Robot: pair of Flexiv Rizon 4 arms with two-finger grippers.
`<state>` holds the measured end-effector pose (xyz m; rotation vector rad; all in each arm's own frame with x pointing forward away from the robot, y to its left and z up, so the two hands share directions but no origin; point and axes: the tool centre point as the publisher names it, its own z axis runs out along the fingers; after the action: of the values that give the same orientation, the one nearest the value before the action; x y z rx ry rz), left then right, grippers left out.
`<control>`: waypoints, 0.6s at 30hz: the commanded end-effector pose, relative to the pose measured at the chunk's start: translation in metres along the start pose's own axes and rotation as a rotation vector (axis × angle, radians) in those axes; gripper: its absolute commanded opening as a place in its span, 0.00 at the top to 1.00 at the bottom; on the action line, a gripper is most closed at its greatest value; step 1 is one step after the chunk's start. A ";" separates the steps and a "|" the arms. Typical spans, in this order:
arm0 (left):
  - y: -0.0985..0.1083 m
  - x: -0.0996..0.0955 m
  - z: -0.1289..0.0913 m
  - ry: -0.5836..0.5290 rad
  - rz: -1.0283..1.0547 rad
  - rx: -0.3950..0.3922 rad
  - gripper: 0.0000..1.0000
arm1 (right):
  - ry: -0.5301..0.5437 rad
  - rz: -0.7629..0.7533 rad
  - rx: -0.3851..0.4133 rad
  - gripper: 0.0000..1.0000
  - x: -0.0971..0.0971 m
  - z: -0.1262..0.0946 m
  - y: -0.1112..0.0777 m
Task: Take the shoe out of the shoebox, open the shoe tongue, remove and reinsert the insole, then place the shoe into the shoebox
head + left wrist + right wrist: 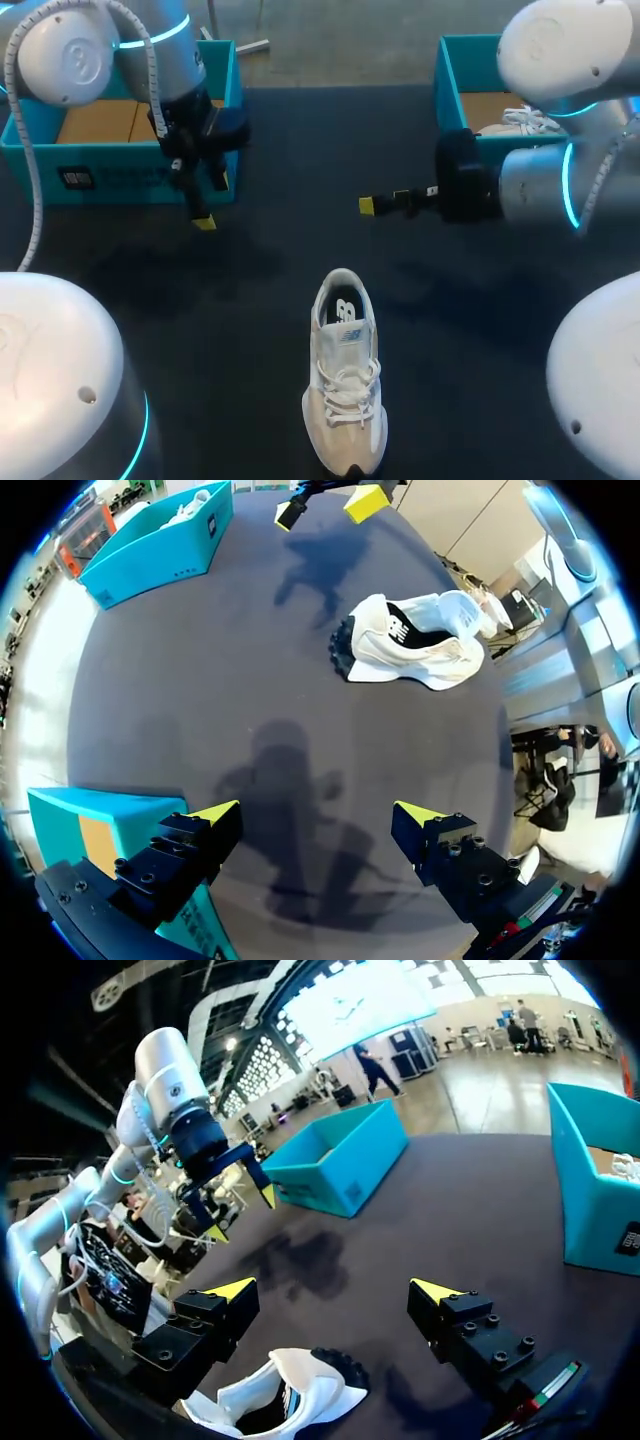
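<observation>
– Shoe (345,375) (410,640) (275,1395), white-and-beige lace-up sneaker: where?
– Out of both boxes, upright on its sole on the dark table top (250,300) (200,680) (480,1190). It sits under the right gripper (383,202) (328,505) (333,1290), heel end nearest its fingers, not touching them.
– And from the left side?
– Well ahead of the left gripper (212,200) (318,815) (240,1215), nowhere near its fingers.
– Right fingers?
– Spread wide, yellow tips apart, nothing between them.
– Left fingers?
– Same, spread, holding nothing.
– Boxes?
– Teal cardboard shoebox (130,175) (75,820) (340,1160), open top, brown floor showing, just beside one left finger. Can't tell if it touches.
– Other one?
– Second teal shoebox (455,90) (160,545) (595,1210), also open, off to the side of the right fingers and far ahead of the left ones. A second white laced shoe (515,122) (190,508) (625,1168) lies inside it.
– Grippers close together?
– No, well apart. From the left fingers the right gripper hangs ahead, past the shoe. From the right fingers the left gripper hangs ahead, in front of the first box.
</observation>
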<state>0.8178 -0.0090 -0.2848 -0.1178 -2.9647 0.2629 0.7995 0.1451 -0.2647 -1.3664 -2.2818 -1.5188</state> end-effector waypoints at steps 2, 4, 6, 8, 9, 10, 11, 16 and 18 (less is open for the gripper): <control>0.005 0.007 0.001 -0.011 0.002 0.007 0.00 | 0.439 -0.005 0.066 0.00 -0.006 0.002 -0.001; 0.006 0.008 0.000 -0.013 0.001 0.010 0.00 | 0.409 0.009 0.109 0.00 -0.004 0.003 0.000; 0.008 0.010 0.000 -0.016 0.000 0.013 0.00 | 0.404 0.019 0.145 0.00 -0.003 0.004 0.001; 0.009 0.011 0.000 -0.017 0.000 0.014 0.00 | 0.347 0.052 0.220 0.00 0.000 0.005 0.002; 0.010 0.012 0.000 -0.018 -0.001 0.015 0.00 | 0.346 0.054 0.244 0.00 0.001 0.006 0.002; 0.010 0.012 0.000 -0.019 -0.001 0.016 0.00 | 0.346 0.052 0.274 0.00 0.003 0.006 0.003; 0.011 0.013 0.000 -0.019 -0.002 0.017 0.00 | 0.315 0.064 0.313 0.00 0.004 0.007 0.002; 0.014 0.016 0.001 -0.019 -0.002 0.025 0.00 | 0.269 0.101 0.424 0.00 0.008 0.009 -0.002; 0.015 0.017 0.001 -0.018 -0.002 0.027 0.00 | 0.255 0.108 0.422 0.00 0.009 0.008 -0.005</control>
<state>0.8058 0.0039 -0.2848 -0.1106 -2.9707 0.2939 0.7861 0.1516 -0.2651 -1.1626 -2.1546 -1.1665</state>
